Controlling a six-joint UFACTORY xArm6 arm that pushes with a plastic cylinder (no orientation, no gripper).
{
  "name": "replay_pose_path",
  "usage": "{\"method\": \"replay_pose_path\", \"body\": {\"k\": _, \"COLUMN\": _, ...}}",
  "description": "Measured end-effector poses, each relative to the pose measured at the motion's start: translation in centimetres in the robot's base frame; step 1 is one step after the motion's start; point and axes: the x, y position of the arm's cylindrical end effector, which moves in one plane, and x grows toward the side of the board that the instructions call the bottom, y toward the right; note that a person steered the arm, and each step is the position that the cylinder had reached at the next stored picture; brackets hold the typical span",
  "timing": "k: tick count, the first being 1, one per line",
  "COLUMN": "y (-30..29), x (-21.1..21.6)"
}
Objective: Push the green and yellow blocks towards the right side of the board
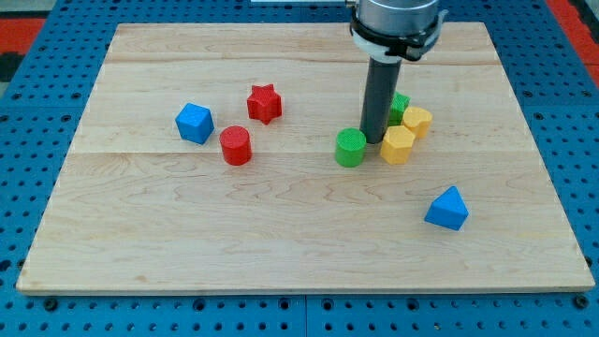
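Note:
My tip point(373, 140) stands on the board between a green cylinder point(351, 148) on its left and a yellow hexagonal block point(398, 145) on its right, close to both. A second yellow block point(417, 122) sits just right of and above the first. A second green block point(400, 106) is partly hidden behind the rod, at its upper right; its shape is unclear.
A red star point(265, 103), a red cylinder point(236, 146) and a blue cube point(195, 123) lie on the view's left half. A blue triangular block point(447, 209) lies at the lower right. The wooden board point(299, 253) rests on a blue pegboard.

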Motion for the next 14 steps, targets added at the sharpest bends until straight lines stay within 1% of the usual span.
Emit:
{"method": "replay_pose_path", "body": {"k": 1, "y": -0.2, "x": 0.0}}
{"method": "replay_pose_path", "body": {"k": 2, "y": 0.4, "x": -2.3}}
{"method": "replay_pose_path", "body": {"k": 3, "y": 2.6, "x": -1.6}}
{"method": "replay_pose_path", "body": {"k": 4, "y": 2.9, "x": 0.4}}
{"method": "replay_pose_path", "body": {"k": 6, "y": -2.5, "x": 0.0}}
{"method": "replay_pose_path", "body": {"k": 7, "y": -5.5, "x": -2.9}}
{"method": "replay_pose_path", "body": {"k": 8, "y": -8.7, "x": -3.0}}
{"method": "replay_pose_path", "body": {"k": 10, "y": -9.4, "x": 0.0}}
{"method": "replay_pose_path", "body": {"k": 11, "y": -6.8, "x": 3.2}}
{"method": "replay_pose_path", "body": {"k": 12, "y": -4.3, "x": 3.8}}
{"method": "replay_pose_path", "body": {"k": 13, "y": -6.6, "x": 4.7}}
{"method": "replay_pose_path", "body": {"k": 14, "y": -12.3, "x": 7.0}}
